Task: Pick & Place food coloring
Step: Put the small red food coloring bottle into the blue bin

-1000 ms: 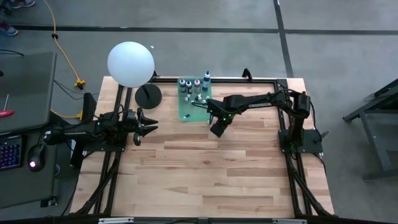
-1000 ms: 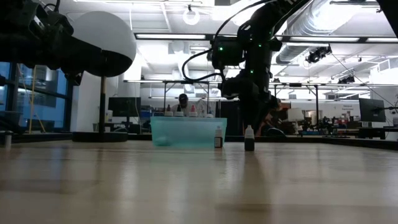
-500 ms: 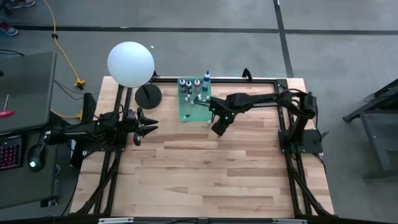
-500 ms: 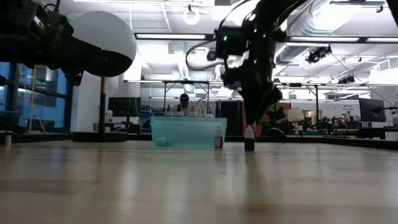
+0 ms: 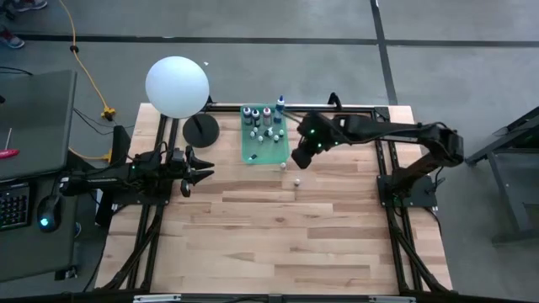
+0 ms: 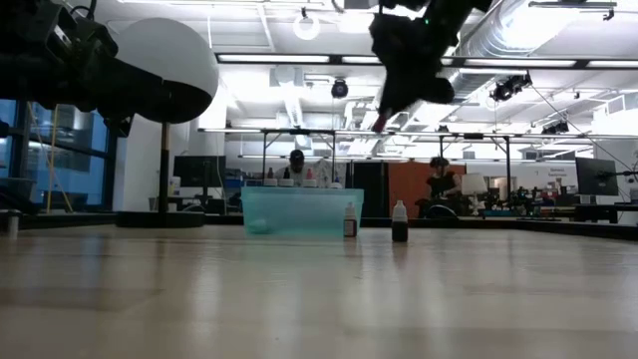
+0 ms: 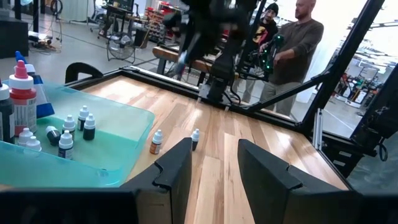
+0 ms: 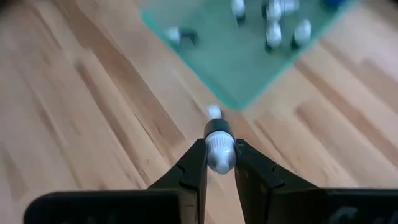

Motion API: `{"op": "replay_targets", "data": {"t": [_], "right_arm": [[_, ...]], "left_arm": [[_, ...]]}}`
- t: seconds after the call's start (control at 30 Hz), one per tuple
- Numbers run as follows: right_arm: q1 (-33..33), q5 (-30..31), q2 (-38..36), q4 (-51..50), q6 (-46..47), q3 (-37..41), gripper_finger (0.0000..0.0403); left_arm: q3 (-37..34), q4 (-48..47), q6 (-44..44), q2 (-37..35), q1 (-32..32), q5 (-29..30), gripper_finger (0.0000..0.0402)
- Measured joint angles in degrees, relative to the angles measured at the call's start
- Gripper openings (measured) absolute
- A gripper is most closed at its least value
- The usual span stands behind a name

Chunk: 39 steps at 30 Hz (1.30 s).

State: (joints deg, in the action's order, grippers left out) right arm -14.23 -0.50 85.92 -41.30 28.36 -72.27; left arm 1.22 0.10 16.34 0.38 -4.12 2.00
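Several tiny white-capped food coloring bottles (image 5: 263, 122) stand in the translucent green tray (image 5: 253, 153) at the table's far side. Two more stand on the bare wood: a dark one (image 5: 296, 181) (image 6: 399, 221) and one beside the tray's near edge (image 5: 283, 167) (image 6: 349, 221). My right gripper (image 5: 298, 160) (image 6: 382, 120) hangs high above them, pointing down, open by a narrow gap. In the right wrist view a small white-capped bottle shows up close, held between the fingers. My left gripper (image 5: 202, 174) (image 7: 214, 168) waits open near the table's left edge.
A big white ball lamp (image 5: 177, 87) on a black round base (image 5: 200, 129) stands left of the tray. A black frame (image 5: 337, 107) runs along the table's far edge. Bare wood (image 5: 278, 236) fills the table's near half. People (image 7: 298, 37) stand in the room beyond the table.
My right gripper has risen from the dark bottle, well above the table. That bottle stays standing where it was, on the wood near the tray's corner.
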Motion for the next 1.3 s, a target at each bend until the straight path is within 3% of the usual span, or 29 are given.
{"op": "replay_targets", "data": {"t": [0.43, 0.53, 0.73, 1.03, 1.17, 1.3], "right_arm": [[-2.4, -5.0, -1.5, 16.7, 0.4, 0.0, 0.0056], [-2.8, -5.2, -1.1, 16.3, -1.6, -2.6, 0.0056], [-3.5, -4.4, 5.9, 4.9, -8.4, -18.7, 0.0056], [-5.0, -0.8, 26.0, -21.1, -13.8, -50.5, 0.0056], [-5.8, -0.7, 33.3, -27.5, -11.9, -57.6, 0.0056], [-5.8, -1.8, 38.7, -28.5, -11.0, -58.5, 0.0057]], "left_arm": [[0.0, 0.0, 0.0, 0.0, 0.0, 0.0, 0.0129], [0.0, 0.0, 0.0, 0.0, 0.0, 0.0, 0.0129], [0.0, 0.0, 0.0, 0.0, 0.0, 0.0, 0.0129], [0.0, 0.0, 0.0, 0.0, 0.0, 0.0, 0.0129], [0.0, 0.0, 0.0, 0.0, 0.0, 0.0, 0.0129], [0.0, 0.0, 0.0, 0.0, 0.0, 0.0, 0.0129]]}}
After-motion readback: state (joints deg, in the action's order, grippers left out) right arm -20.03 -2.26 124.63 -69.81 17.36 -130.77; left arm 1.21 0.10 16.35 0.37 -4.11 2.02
